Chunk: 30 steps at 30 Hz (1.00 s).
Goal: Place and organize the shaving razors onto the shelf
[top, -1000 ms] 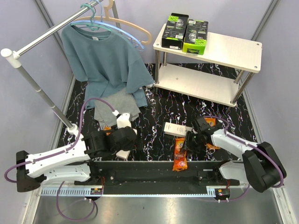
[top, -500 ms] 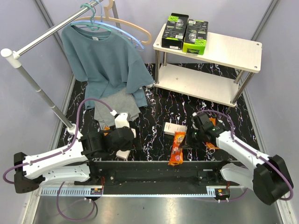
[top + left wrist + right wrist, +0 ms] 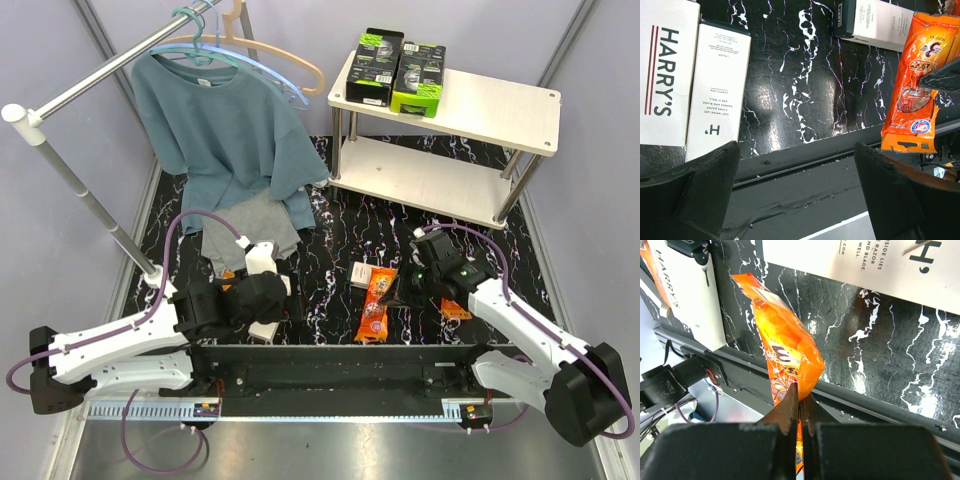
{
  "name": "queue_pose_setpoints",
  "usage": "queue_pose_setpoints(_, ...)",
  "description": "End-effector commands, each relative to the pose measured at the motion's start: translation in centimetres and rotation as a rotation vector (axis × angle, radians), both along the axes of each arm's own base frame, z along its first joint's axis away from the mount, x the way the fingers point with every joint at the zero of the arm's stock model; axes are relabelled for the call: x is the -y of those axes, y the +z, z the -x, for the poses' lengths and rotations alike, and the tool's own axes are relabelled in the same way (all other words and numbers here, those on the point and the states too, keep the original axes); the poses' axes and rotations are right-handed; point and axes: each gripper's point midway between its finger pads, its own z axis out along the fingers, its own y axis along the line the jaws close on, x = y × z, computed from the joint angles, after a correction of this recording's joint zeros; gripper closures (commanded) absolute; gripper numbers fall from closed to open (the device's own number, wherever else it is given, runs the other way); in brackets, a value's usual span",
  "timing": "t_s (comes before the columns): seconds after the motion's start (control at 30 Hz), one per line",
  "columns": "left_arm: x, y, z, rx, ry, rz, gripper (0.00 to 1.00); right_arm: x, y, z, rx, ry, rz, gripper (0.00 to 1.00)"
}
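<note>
**Left gripper** (image 3: 795, 147): jaws wide apart and empty over the black marbled tabletop (image 3: 805, 90). Two slim white "HARRY'S" boxes (image 3: 715, 90) lie side by side just ahead of one finger, with their long axes pointing away from it.

**Right gripper** (image 3: 800, 395): jaws pinched together on the edge of the flat orange blister pack (image 3: 373, 308). The pack's long axis runs near-to-far, its hang-slot end toward the table's near rail. A third white box (image 3: 880, 22) lies just beside it.

Only the top view shows the cream-white two-tier shelf (image 3: 480, 105), well beyond both grippers. It carries black-and-lime boxes (image 3: 375, 65) on its upper board.
</note>
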Motion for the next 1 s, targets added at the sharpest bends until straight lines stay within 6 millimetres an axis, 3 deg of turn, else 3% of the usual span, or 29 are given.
queue_pose_setpoints(0.0,-0.4,0.4,-0.5,0.028,0.01,-0.004,0.01,-1.3,3.2,-0.7,0.037,0.022,-0.061,1.0)
queue_pose_setpoints(0.13,-0.3,0.3,-0.5,0.028,0.009,-0.009,0.01,-1.9,6.4,-2.2,0.118,0.023,-0.093,1.0)
queue_pose_setpoints(0.2,-0.2,0.2,-0.5,0.024,0.005,-0.017,0.01,-1.9,6.9,-2.7,0.127,0.03,-0.073,1.0)
queue_pose_setpoints(0.23,-0.2,0.1,-0.5,0.023,0.003,-0.02,0.01,-2.3,8.6,-3.4,0.161,0.036,-0.086,1.0)
queue_pose_setpoints(0.37,-0.2,0.1,-0.5,0.024,-0.002,-0.028,0.01,-2.8,11.9,-5.6,0.239,0.053,-0.065,1.0)
queue_pose_setpoints(0.5,-0.2,0.0,-0.6,0.025,-0.002,-0.033,0.01,-3.4,17.6,-9.2,0.369,0.068,-0.02,1.0)
queue_pose_setpoints(0.57,-0.2,-0.1,-0.6,0.024,-0.005,-0.037,0.01,-3.4,18.9,-10.2,0.381,0.074,0.016,1.0)
queue_pose_setpoints(0.6,-0.3,-0.1,-0.5,0.025,-0.006,-0.038,0.01,-3.8,21.1,-11.6,0.432,0.078,0.018,1.0)
queue_pose_setpoints(0.67,-0.3,-0.3,-0.6,0.023,-0.005,-0.044,0.01,-3.9,22.5,-12.4,0.444,0.088,0.039,1.0)
queue_pose_setpoints(0.7,-0.3,-0.3,-0.6,0.023,-0.006,-0.042,0.01,-4.4,24.5,-13.7,0.491,0.093,0.039,1.0)
queue_pose_setpoints(0.73,-0.3,-0.4,-0.5,0.02,-0.005,-0.046,0.01,-4.5,25.4,-14.2,0.506,0.092,0.047,1.0)
queue_pose_setpoints(0.77,-0.3,-0.5,-0.6,0.02,-0.003,-0.048,0.01,-4.7,24.9,-15.0,0.485,0.103,0.074,1.0)
queue_pose_setpoints(0.8,-0.3,-0.6,-0.5,0.018,-0.002,-0.044,0.01,-4.9,28.1,-15.6,0.56,0.095,0.048,1.0)
queue_pose_setpoints(0.83,-0.3,-0.8,-0.4,0.013,-0.004,-0.046,0.01,-5.1,29.1,-16.0,0.578,0.094,0.045,1.0)
queue_pose_setpoints(0.87,-0.3,-0.9,-0.4,0.011,-0.004,-0.045,0.01,-5.4,27.7,-17.0,0.529,0.113,0.086,1.0)
queue_pose_setpoints(0.9,-0.3,-0.9,-0.4,0.011,-0.005,-0.043,0.01,-5.3,32.1,-17.3,0.636,0.092,0.05,1.0)
queue_pose_setpoints(0.93,-0.3,-1.1,-0.3,0.008,-0.005,-0.044,0.01,-5.0,33.1,-17.8,0.657,0.082,0.05,1.0)
queue_pose_setpoints(0.97,-0.3,-1.1,-0.3,0.007,-0.007,-0.041,0.01,-5.6,30.9,-18.9,0.585,0.1,0.073,1.0)
